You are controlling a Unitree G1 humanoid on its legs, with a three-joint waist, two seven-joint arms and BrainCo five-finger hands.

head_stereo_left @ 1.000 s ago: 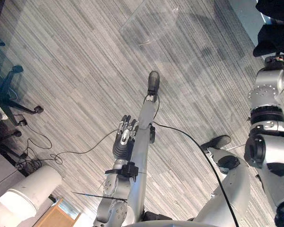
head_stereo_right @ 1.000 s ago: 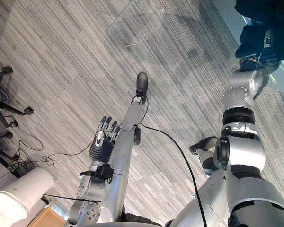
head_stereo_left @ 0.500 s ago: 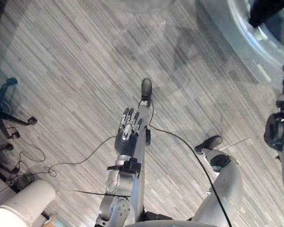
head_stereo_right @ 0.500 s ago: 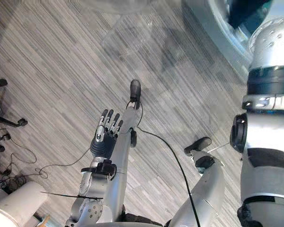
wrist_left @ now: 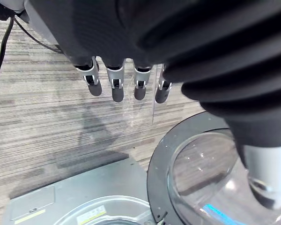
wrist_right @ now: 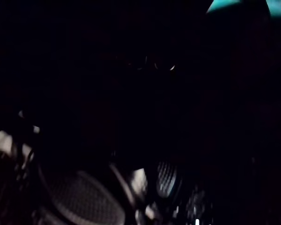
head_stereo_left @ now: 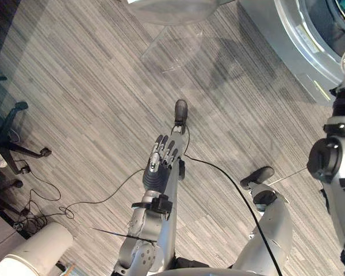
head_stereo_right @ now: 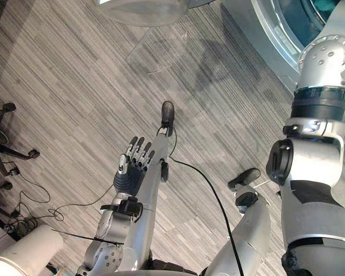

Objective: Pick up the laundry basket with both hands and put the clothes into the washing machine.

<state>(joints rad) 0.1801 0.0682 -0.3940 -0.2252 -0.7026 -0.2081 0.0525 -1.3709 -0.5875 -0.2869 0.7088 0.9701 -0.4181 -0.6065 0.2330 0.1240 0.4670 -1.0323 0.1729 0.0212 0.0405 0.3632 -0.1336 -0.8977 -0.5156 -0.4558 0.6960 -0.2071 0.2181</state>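
Loading step, by my reading. The left hand (head_stereo_left: 161, 163) hangs idle near centre, fingers straight and apart, holding nothing. The right arm (head_stereo_right: 310, 144) reaches to 1 o'clock into the washer (head_stereo_left: 287, 40); whether the right hand is apart or clamped I cannot tell. A teal patch (head_stereo_right: 328, 4), probably clothes, lies in the drum. Release deep inside, then withdraw clear of the rim and of the door (head_stereo_left: 167, 8) at 12 o'clock. 2 labels (wrist_left: 30, 215) mark the washer's front; neither is legible.
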